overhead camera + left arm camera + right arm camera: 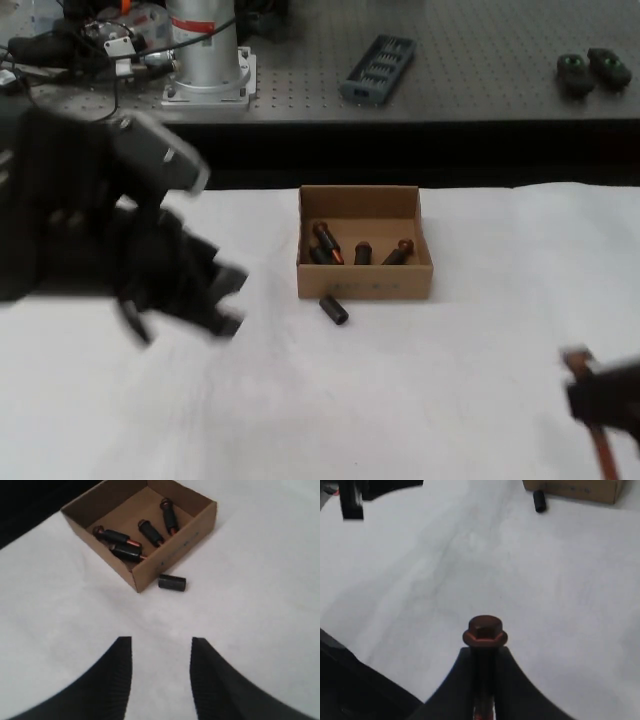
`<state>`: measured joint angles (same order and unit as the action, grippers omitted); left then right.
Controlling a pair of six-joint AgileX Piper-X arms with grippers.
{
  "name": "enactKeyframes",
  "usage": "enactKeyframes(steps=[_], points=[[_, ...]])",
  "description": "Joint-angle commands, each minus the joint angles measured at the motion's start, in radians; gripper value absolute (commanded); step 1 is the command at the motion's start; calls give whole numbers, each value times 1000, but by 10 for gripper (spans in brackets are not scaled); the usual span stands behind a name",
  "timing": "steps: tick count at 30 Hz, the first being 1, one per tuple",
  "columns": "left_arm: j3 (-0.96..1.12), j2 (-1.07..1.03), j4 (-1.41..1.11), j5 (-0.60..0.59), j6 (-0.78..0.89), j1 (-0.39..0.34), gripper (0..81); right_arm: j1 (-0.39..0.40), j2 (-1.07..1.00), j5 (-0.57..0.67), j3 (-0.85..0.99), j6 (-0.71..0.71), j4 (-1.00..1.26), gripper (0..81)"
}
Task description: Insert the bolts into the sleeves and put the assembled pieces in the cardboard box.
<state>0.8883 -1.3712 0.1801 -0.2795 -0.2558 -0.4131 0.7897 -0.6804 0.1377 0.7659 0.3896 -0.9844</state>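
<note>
High view: The cardboard box (365, 205) sat open toward the far edge of the white-covered table (450, 400), about midway between its left and right edges. Four assembled pieces (362, 252) lay on the box floor. One loose black sleeve (334, 310) lay on the table just beside the box's near wall. The left hand (228, 300) hung over the table by the left edge, well apart from the box. The right hand (590, 385) was at the near right corner, with a rust-coloured bolt (578, 358) in it.

Left wrist view: The left hand (160, 642) was spread, its two ribbed fingers (117, 672) apart with bare table between them. Beyond them the sleeve (172, 583) lay on its side against the outer wall of the cardboard box (175, 545), near a corner. The assembled pieces (151, 532) lay scattered inside, all on their sides.

Right wrist view: The right hand (484, 665) pinched the bolt (485, 632) by its shank, the hexagonal flanged head standing clear of the fingertips. Across the table lay the sleeve (539, 501), just beside the cardboard box (575, 487), and the left hand (352, 500) farther along, toward the left edge.
</note>
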Motion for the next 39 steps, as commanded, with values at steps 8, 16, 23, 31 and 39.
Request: enactKeyframes(steps=[8,16,23,31,39], points=[[327,-268,157,159,764,-176,375,-1,73,5,-20,-8,-96,16],[379,-323,269,410,1038,-305,323,-1,73,15,-12,-8,-97,16],[387,-379,312,370,1093,-288,293,-1,75,15,14,-8,-103,16],[500,-524,312,327,1116,-285,293,-1,75,23,21,-8,-110,16],[594,-614,364,326,1121,-260,293,-1,75,60,21,-8,-110,16]])
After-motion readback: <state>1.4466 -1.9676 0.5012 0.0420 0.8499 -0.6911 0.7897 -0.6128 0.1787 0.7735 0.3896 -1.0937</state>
